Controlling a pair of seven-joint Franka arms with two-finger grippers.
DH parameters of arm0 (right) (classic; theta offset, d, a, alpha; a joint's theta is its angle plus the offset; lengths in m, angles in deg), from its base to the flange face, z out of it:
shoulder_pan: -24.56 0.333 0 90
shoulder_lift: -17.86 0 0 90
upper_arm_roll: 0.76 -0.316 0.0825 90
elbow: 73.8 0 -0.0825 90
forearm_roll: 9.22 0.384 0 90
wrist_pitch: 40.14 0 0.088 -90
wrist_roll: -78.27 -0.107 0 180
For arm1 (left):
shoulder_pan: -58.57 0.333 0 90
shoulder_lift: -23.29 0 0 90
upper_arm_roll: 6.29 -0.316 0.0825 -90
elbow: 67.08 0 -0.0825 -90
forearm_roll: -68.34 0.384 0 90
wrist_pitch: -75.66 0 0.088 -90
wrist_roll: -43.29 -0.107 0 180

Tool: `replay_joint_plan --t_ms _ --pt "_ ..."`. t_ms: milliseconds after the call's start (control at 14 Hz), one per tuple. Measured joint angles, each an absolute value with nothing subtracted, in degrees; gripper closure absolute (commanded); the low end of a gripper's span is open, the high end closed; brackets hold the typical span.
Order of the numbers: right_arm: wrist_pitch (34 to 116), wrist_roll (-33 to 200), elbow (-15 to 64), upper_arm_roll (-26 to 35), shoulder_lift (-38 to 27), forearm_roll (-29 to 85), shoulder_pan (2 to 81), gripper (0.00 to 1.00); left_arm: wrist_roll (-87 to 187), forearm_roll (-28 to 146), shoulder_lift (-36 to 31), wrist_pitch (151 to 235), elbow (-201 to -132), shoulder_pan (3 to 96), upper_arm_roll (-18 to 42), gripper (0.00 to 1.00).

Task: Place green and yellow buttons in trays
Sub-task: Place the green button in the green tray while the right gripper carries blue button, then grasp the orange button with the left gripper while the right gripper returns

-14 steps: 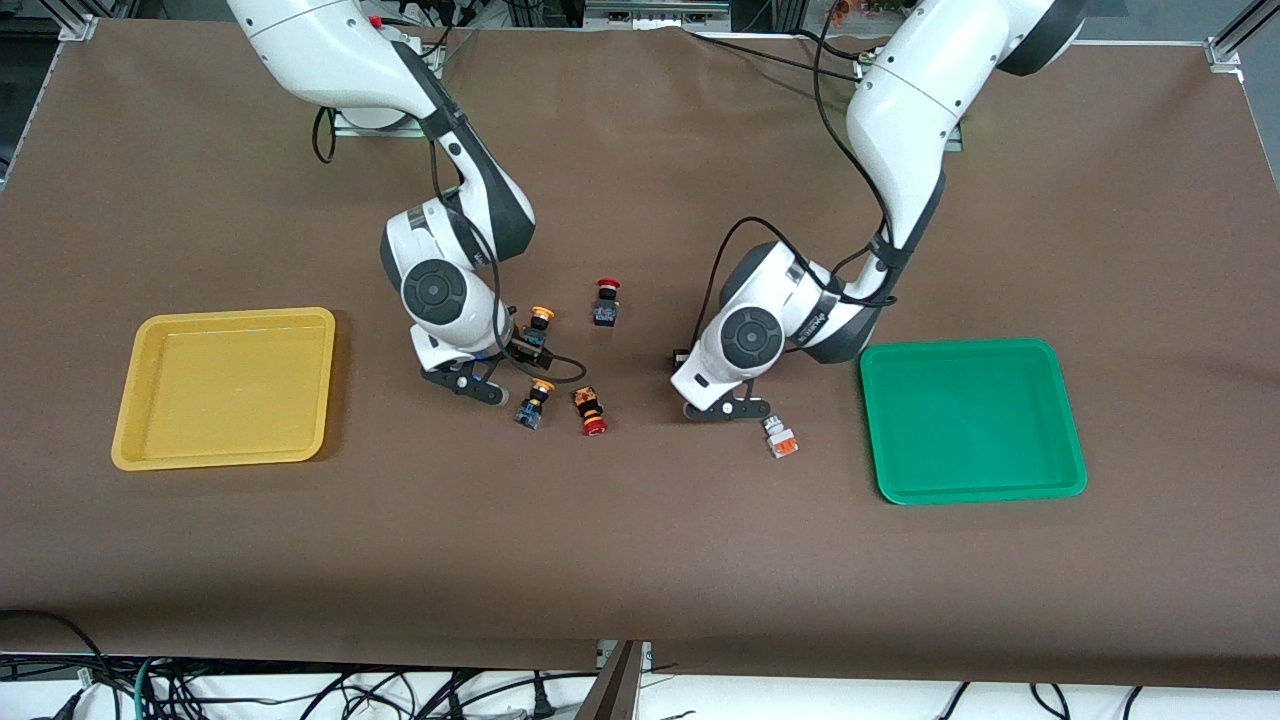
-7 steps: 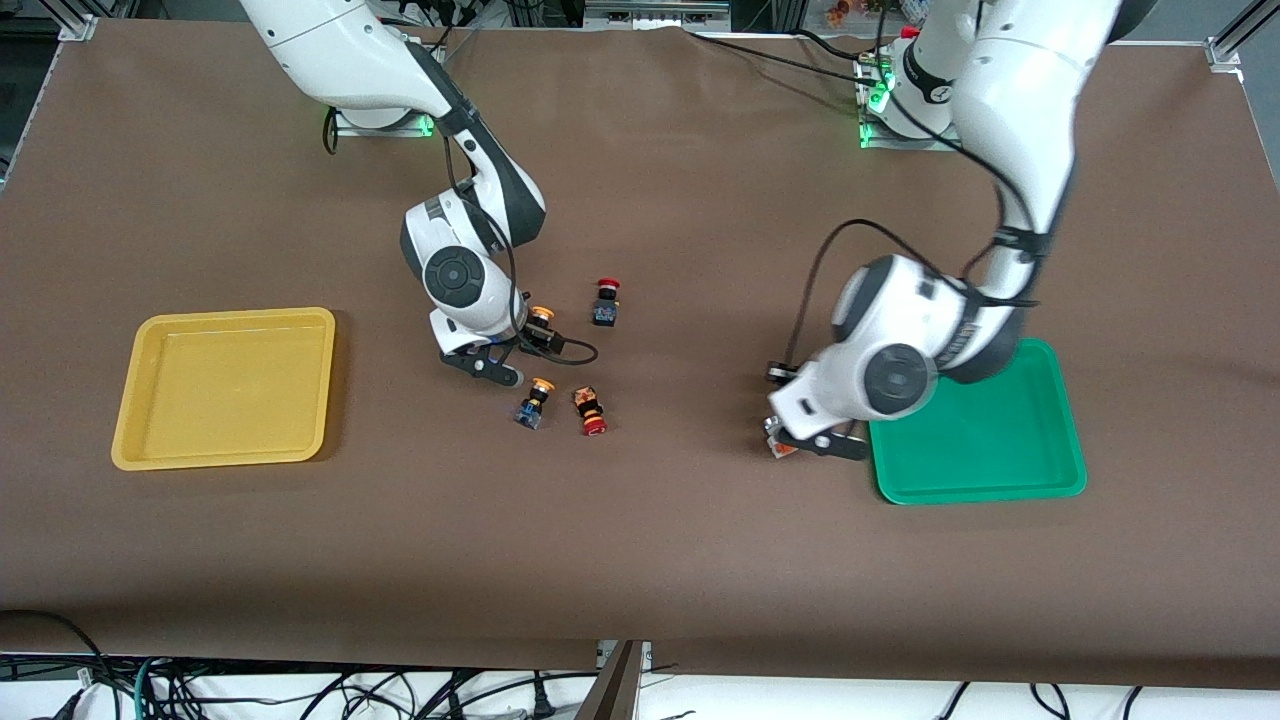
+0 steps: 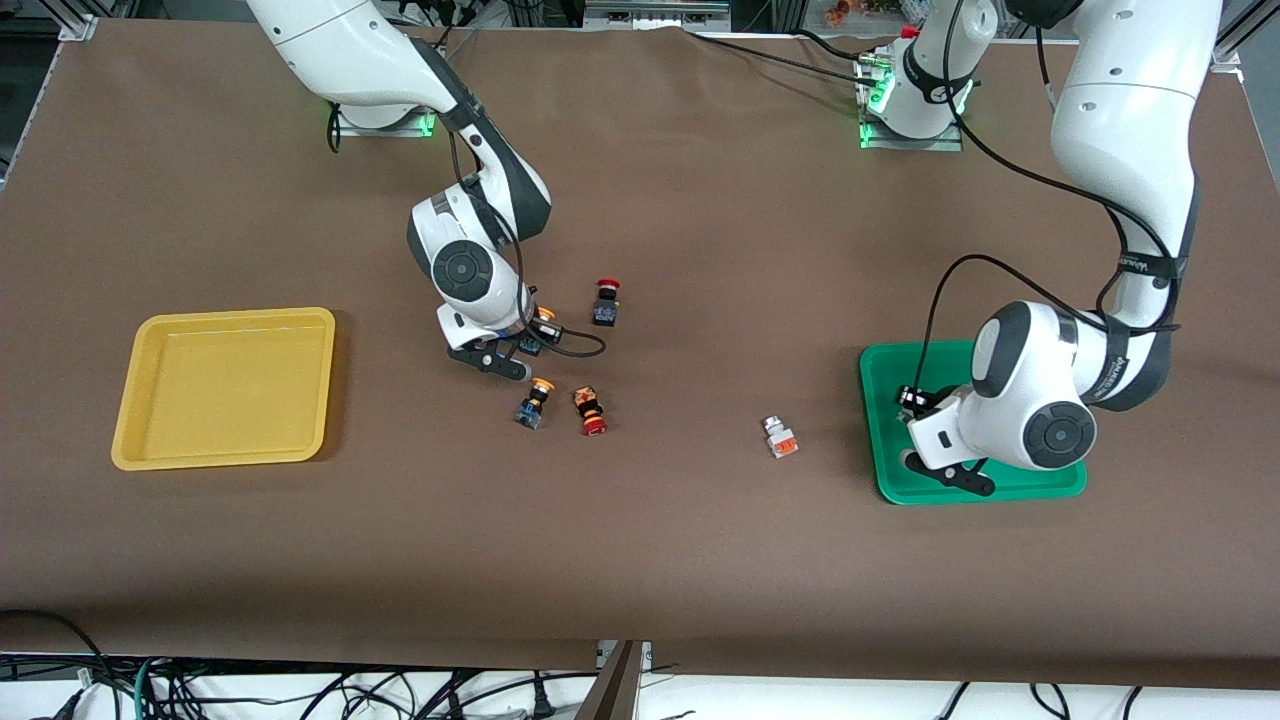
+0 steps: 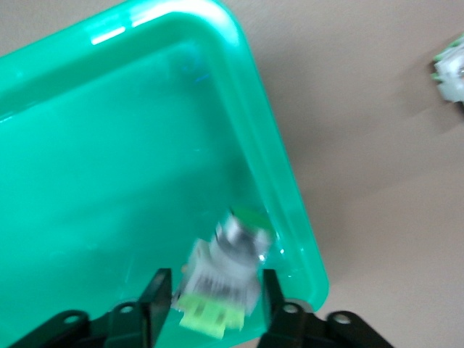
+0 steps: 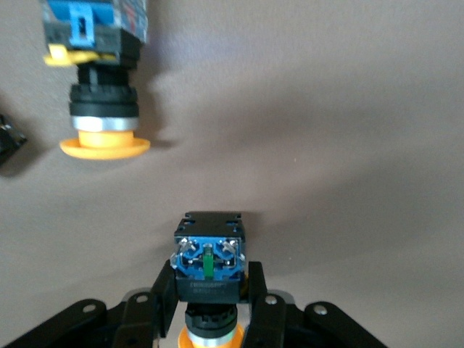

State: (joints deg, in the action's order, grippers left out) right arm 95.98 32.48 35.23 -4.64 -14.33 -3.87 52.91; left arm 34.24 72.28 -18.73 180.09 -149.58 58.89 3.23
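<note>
Brown table, yellow tray at the right arm's end, green tray at the left arm's. The left gripper sits low over the green tray's corner away from the front camera, fingers apart around the green button, which looks loose between them. The right gripper is clamped on one yellow button. The second yellow button lies just beside it, nearer the camera. The orange-and-white button lies on the table between the red switches and the green tray.
</note>
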Motion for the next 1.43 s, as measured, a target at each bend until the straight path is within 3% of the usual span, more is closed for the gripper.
replay_joint_plan --t_ms 143,429,571,786,1071,1143,1214,1286,1429 --pt "90.21 39.75 33.57 -0.47 -12.4 -3.89 52.65 1.0 34.17 71.75 -18.36 180.09 -148.97 58.82 4.67 0.0" --pt "76.59 67.45 28.99 14.57 -8.2 -3.81 48.83 1.0 40.25 70.02 -15.94 179.6 -148.05 57.87 10.1 0.0" --pt "76.1 77.96 28.78 17.18 -8.16 -3.84 43.3 1.0 50.32 70.02 -16.01 180.7 -148.25 54.92 13.17 0.0" --pt "78.27 88.4 28.87 17.44 -10.11 -3.89 34.51 1.0 62.62 70.9 -18.04 188.67 -148.66 47.06 12.83 0.0" --pt "85.64 96.33 28.91 17.38 -15.61 -3.88 28.07 1.0 65.77 71.83 -21.61 191.84 -148.72 46.24 11.75 0.0" --pt "86.99 97.19 28.9 17.35 -16.49 -3.88 27.65 0.86 66.45 71.83 -22.05 191.92 -148.72 46.75 11.5 0.0" --pt "87.63 97.7 28.87 17.34 -16.99 -3.88 27.43 0.12 68.27 71.83 -22.36 191.98 -148.72 47.12 11.18 0.0" --pt "87.76 97.91 28.85 17.33 -17.17 -3.88 27.34 0.0 70.67 71.83 -22.73 192.69 -148.73 47.34 10.9 0.0" --pt "87.79 97.98 28.23 17.15 -17.11 -3.86 27.33 0.0 74.53 71.83 -24.08 196.08 -148.89 47.47 10.65 0.0"
